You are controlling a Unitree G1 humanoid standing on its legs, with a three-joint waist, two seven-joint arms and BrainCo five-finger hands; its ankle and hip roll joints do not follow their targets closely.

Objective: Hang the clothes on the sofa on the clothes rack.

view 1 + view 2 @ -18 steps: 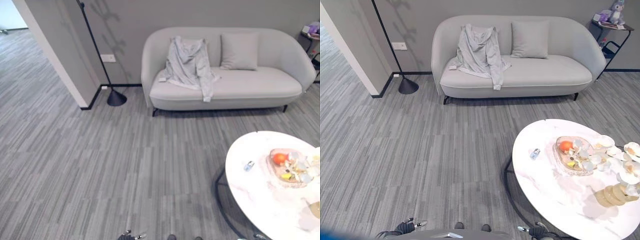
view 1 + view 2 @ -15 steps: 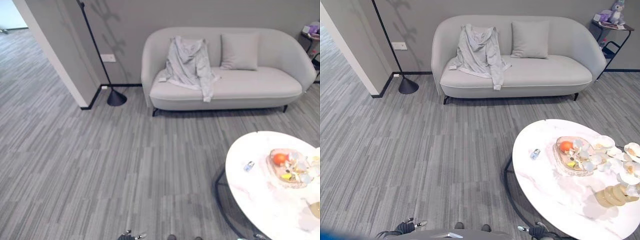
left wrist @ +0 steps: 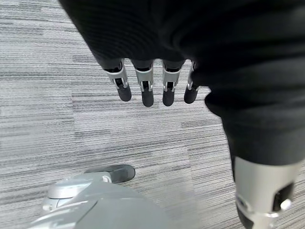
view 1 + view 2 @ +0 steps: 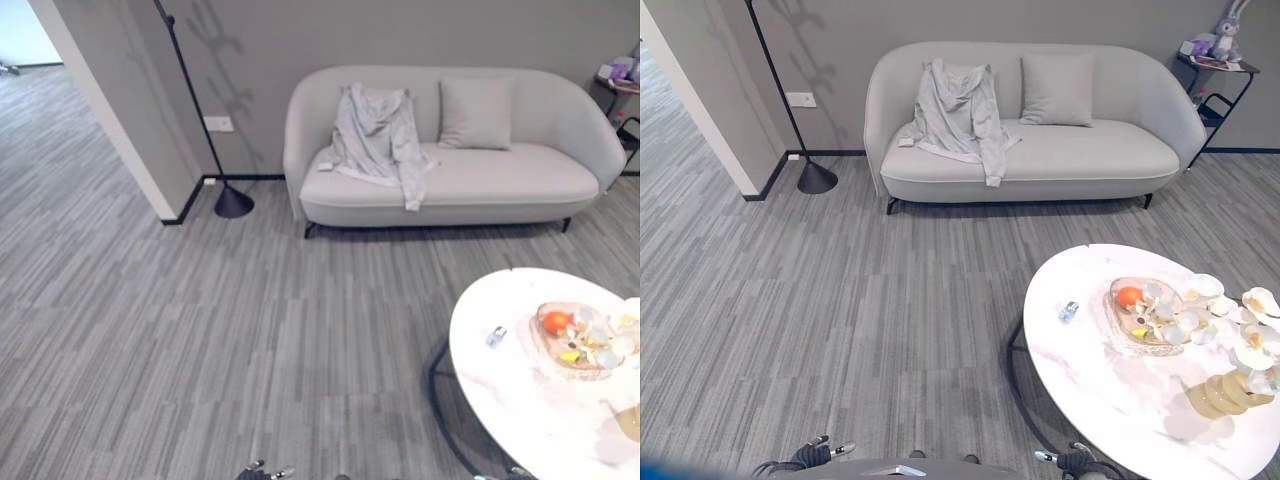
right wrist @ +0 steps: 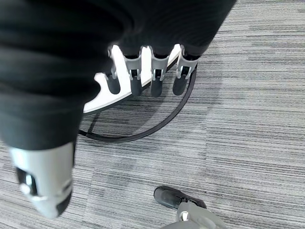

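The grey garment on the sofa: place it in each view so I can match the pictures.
Left eye view: the grey garment drapes over the sofa's left end, upper middle of the picture.
Right eye view: same spot, shifted left of centre.
Left wrist view: floor past the robot hand.
Right wrist view: floor and table base.
Shared landmark: the square cushion to the garment's right.

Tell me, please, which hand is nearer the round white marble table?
Right. The right hand hangs just beside the round white marble table's edge; the left hand hangs over bare floor, apart from it.
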